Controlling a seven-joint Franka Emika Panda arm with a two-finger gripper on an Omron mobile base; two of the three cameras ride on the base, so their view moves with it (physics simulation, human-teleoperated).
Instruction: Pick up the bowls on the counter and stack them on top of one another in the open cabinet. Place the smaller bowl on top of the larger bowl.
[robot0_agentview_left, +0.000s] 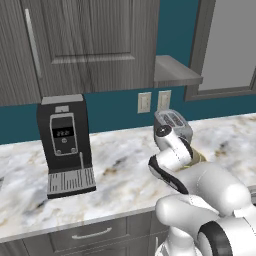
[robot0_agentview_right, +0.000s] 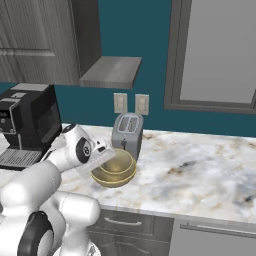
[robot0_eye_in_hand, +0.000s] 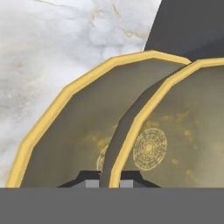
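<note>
Two olive-yellow bowls with pale rims overlap in the hand view. My gripper (robot0_eye_in_hand: 109, 177) is shut on the rim of the nearer bowl (robot0_eye_in_hand: 183, 131), its wall between the fingertips. The other bowl (robot0_eye_in_hand: 74, 131) lies just below it on the marble counter (robot0_eye_in_hand: 52, 48). I cannot tell which of the two is the wider. In the right base view the bowls (robot0_agentview_right: 114, 170) sit in front of the toaster with my gripper (robot0_agentview_right: 102, 159) at their left edge. A sliver of a bowl (robot0_agentview_left: 198, 159) shows past my wrist. The open cabinet (robot0_agentview_right: 112, 70) (robot0_agentview_left: 175, 72) hangs above.
A silver toaster (robot0_agentview_right: 126, 132) (robot0_agentview_left: 172, 122) stands right behind the bowls against the teal wall. A black coffee machine (robot0_agentview_left: 65, 145) (robot0_agentview_right: 30, 125) is to the left. Closed cabinet doors (robot0_agentview_left: 90, 45) are to the left of the open cabinet, and a window frame (robot0_agentview_right: 215, 55) is on the right.
</note>
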